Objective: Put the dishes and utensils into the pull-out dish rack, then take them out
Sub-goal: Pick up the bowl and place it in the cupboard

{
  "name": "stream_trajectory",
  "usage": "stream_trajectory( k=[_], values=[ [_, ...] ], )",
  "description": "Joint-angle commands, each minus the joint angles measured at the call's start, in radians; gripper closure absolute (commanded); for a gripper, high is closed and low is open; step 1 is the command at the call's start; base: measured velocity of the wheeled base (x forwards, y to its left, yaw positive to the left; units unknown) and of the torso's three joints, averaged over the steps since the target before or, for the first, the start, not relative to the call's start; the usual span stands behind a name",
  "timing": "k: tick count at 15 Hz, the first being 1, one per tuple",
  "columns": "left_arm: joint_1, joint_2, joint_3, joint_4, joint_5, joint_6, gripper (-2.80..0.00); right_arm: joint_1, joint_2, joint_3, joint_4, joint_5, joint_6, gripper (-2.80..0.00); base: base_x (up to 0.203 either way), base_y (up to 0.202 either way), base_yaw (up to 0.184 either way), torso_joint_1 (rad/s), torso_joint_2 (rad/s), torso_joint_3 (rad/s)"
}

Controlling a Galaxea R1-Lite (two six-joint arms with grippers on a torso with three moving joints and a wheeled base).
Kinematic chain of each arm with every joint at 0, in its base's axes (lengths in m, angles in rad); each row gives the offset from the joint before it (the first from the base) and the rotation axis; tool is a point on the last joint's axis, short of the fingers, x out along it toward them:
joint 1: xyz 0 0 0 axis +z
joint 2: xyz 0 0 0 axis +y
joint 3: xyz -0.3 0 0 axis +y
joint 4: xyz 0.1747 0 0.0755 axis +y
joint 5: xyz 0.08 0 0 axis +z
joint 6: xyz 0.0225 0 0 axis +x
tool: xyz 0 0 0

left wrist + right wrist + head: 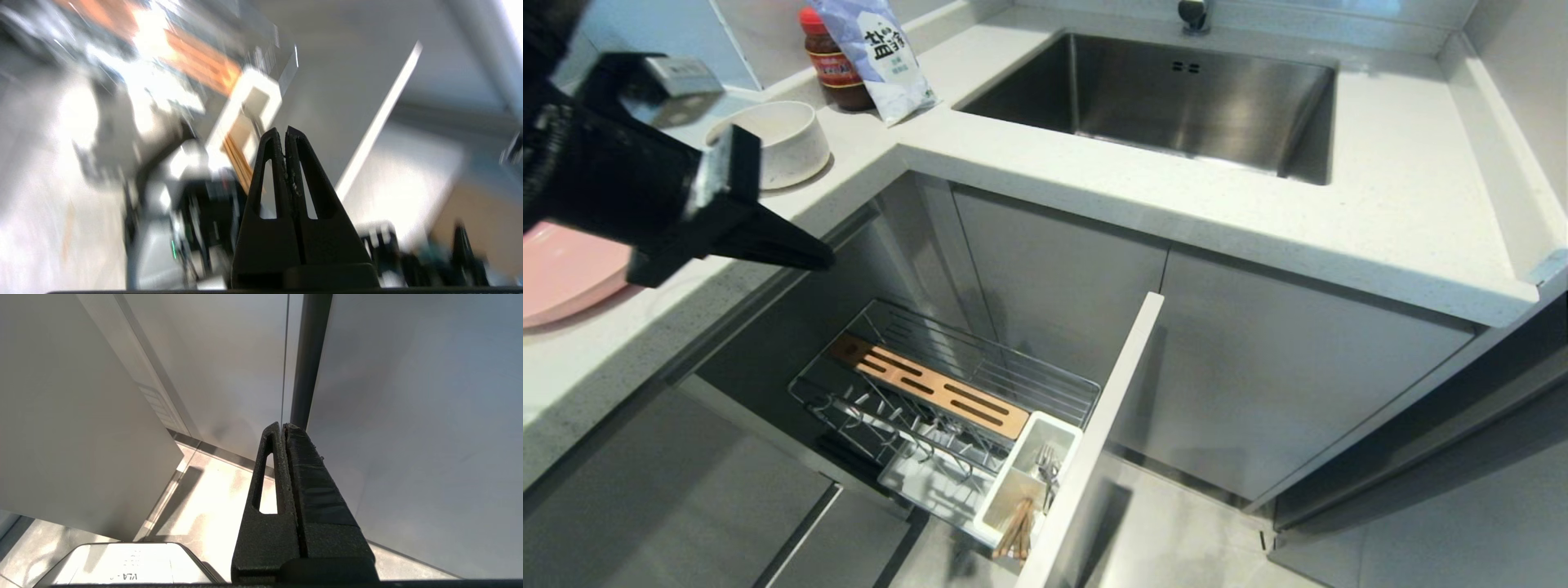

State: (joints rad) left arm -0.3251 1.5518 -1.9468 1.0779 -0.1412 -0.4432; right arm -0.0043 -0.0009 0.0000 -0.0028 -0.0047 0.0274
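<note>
The pull-out dish rack point(980, 363) stands pulled out below the counter, its wooden strip and plate prongs bare. Its white cutlery holder point(1023, 482) holds the silver fork point(1045, 472) and the wooden chopsticks point(1017, 531). A pink plate point(560, 273) lies on the counter at the left edge, partly behind my left arm. The speckled cream bowl point(784, 139) sits farther back on the counter. My left gripper point(821, 260) hangs shut and empty above the counter's front edge, high over the rack. From the left wrist, the gripper point(284, 131) points toward the holder point(245, 118) and chopsticks point(237, 157). My right gripper point(282, 426) is shut, parked low beside cabinet doors.
A steel sink point(1168, 98) is set in the counter at the back. A red-lidded jar point(832, 61) and a white salt bag point(882, 57) stand behind the bowl. The rack's pale front panel point(1094, 441) juts out over the tiled floor.
</note>
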Motion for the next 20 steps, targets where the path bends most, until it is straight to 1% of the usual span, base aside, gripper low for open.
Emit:
stream_trajectory(
  k=[1, 2, 3, 4, 5, 6, 9, 14, 18, 19, 20],
  values=[
    [0.135, -0.108, 0.001, -0.053, -0.003, 0.048, 0.0, 0.0, -0.002, 0.002, 0.0, 0.0, 0.0, 0.0, 0.0, 0.0, 0.0, 0.0, 0.0, 0.0],
    [0.18, -0.118, 0.003, -0.113, -0.009, 0.072, 0.0, 0.0, -0.002, 0.002, 0.0, 0.0, 0.0, 0.0, 0.0, 0.0, 0.0, 0.0, 0.0, 0.0],
    [0.191, -0.122, 0.004, -0.172, -0.015, 0.115, 0.0, 0.0, -0.002, 0.002, 0.0, 0.0, 0.0, 0.0, 0.0, 0.0, 0.0, 0.0, 0.0, 0.0],
    [0.209, -0.122, 0.004, -0.197, -0.018, 0.153, 0.0, 0.0, -0.002, 0.002, 0.0, 0.0, 0.0, 0.0, 0.0, 0.0, 0.0, 0.0, 0.0, 0.0],
    [0.231, -0.118, 0.005, -0.225, -0.021, 0.176, 0.0, 0.0, -0.002, 0.002, 0.0, 0.0, 0.0, 0.0, 0.0, 0.0, 0.0, 0.0, 0.0, 0.0],
    [0.248, -0.113, 0.005, -0.28, -0.025, 0.185, 0.0, 0.0, -0.002, 0.002, 0.0, 0.0, 0.0, 0.0, 0.0, 0.0, 0.0, 0.0, 0.0, 0.0],
    [0.283, -0.07, 0.005, -0.402, -0.058, 0.194, 0.0, 0.0, -0.002, 0.002, 0.0, 0.0, 0.0, 0.0, 0.0, 0.0, 0.0, 0.0, 0.0, 0.0],
    [0.321, 0.043, 0.004, -0.518, -0.085, 0.202, 0.0, 0.0, -0.002, 0.002, 0.0, 0.0, 0.0, 0.0, 0.0, 0.0, 0.0, 0.0, 0.0, 0.0],
    [0.31, 0.065, 0.006, -0.53, -0.091, 0.204, 0.0, 0.0, -0.002, 0.002, 0.0, 0.0, 0.0, 0.0, 0.0, 0.0, 0.0, 0.0, 0.0, 0.0],
    [0.293, 0.065, 0.006, -0.521, -0.082, 0.204, 0.0, 0.0, -0.002, 0.002, 0.0, 0.0, 0.0, 0.0, 0.0, 0.0, 0.0, 0.0, 0.0, 0.0],
    [0.293, 0.063, 0.006, -0.52, -0.073, 0.205, 0.0, 0.0, -0.002, 0.002, 0.0, 0.0, 0.0, 0.0, 0.0, 0.0, 0.0, 0.0, 0.0, 0.0]
  ],
)
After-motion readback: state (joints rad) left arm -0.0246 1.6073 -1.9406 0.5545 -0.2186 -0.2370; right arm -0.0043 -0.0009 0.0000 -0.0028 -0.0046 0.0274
